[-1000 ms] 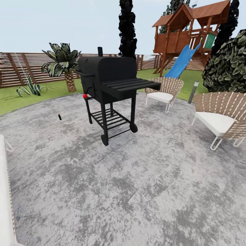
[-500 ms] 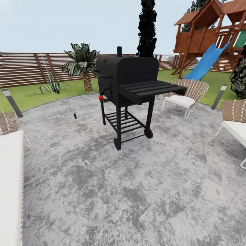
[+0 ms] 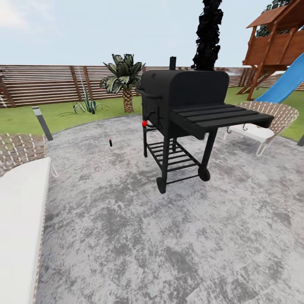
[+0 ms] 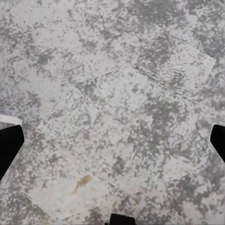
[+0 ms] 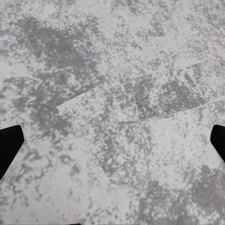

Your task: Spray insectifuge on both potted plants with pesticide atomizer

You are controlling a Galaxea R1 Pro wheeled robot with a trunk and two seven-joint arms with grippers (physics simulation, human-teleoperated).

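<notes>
Mottled grey paving (image 3: 169, 236) around upright black grill (image 3: 185, 105), side shelf rightward

One grill (image 3: 181, 114), one palm (image 3: 124, 80), two chairs (image 3: 264, 122).

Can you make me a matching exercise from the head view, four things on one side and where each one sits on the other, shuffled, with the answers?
Things:
1. black grill
2. short palm
3. blue slide
4. white lounger cushion

Places:
A. at the left edge, nearest the camera
B. middle of the grey paving
C. far right, under the wooden playhouse
D. on the lawn before the slatted fence

Pairs: 1-B, 2-D, 3-C, 4-A
</notes>
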